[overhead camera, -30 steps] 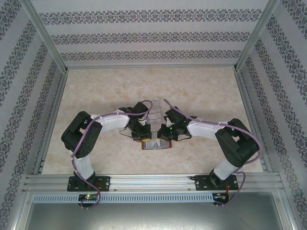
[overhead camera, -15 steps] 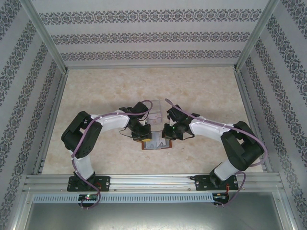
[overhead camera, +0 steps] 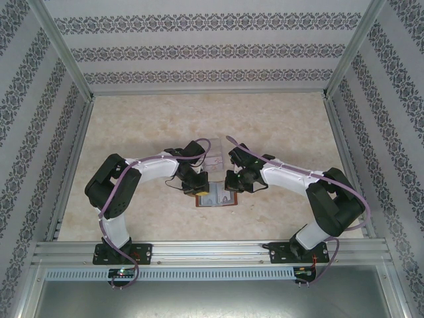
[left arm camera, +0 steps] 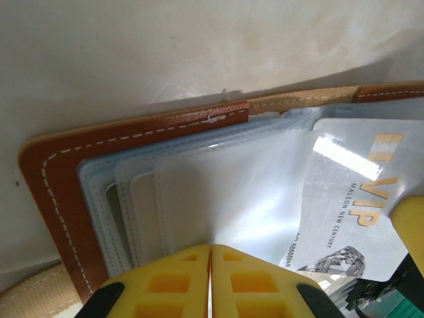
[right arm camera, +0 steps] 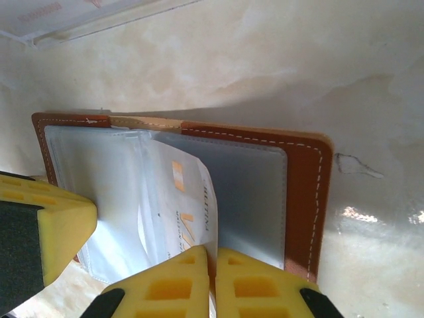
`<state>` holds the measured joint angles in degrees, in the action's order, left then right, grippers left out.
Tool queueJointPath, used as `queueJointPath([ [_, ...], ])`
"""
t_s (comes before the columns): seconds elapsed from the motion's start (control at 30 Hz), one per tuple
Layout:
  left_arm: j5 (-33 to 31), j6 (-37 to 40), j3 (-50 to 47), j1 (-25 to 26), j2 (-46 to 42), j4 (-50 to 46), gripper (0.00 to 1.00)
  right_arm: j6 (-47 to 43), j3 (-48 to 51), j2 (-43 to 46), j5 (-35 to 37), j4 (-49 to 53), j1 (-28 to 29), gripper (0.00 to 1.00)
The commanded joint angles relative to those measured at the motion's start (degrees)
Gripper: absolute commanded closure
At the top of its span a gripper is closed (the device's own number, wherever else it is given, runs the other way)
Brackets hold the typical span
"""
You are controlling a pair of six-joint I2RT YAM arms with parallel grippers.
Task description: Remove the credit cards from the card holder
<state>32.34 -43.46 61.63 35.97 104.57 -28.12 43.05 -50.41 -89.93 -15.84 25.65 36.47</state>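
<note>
The reddish-brown card holder (overhead camera: 222,199) lies open on the table between the two arms. Its clear sleeves face up inside the stitched leather cover (left arm camera: 59,172) (right arm camera: 305,199). A pale credit card (left arm camera: 358,199) (right arm camera: 182,199) printed "VIP" is tilted up from the middle sleeves. My right gripper (overhead camera: 230,185) (right arm camera: 213,250) is shut on its near edge. My left gripper (overhead camera: 199,190) (left arm camera: 211,248) is shut at the left half, where a clear sleeve puckers up into its fingertips. Other cards show only as pale edges in the stacked sleeves.
A clear plastic tray (overhead camera: 215,156) (right arm camera: 66,16) sits just behind the card holder, close to both wrists. The holder's tan strap tab (left arm camera: 40,291) sticks out at its left edge. Aluminium rails frame the marbled tabletop (overhead camera: 146,126), which spreads wide to both sides and the back.
The right gripper has shifted slightly to the right over the holder's right half, with the card tilted up. The left arm and the holder have stayed in place.
</note>
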Motion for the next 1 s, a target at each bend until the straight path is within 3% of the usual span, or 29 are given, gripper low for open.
queueJointPath([
  [0.0,-2.2,1.0,0.6,0.6,1.4,-3.8,0.91,-1.4,-1.3,-0.9,4.5,5.3,0.6,0.92],
  [0.17,-2.2,1.1,0.8,0.5,1.4,-3.8,0.91,-1.5,-2.1,-0.9,5.1,6.3,1.2,0.92],
  [0.4,-2.0,1.0,0.7,0.5,1.6,-3.5,0.91,1.0,-1.9,-1.8,-0.2,2.0,2.4,0.89],
  [0.97,-1.9,1.1,0.9,0.5,1.2,-3.4,0.91,2.9,-3.4,0.0,-1.2,2.2,3.9,0.85],
])
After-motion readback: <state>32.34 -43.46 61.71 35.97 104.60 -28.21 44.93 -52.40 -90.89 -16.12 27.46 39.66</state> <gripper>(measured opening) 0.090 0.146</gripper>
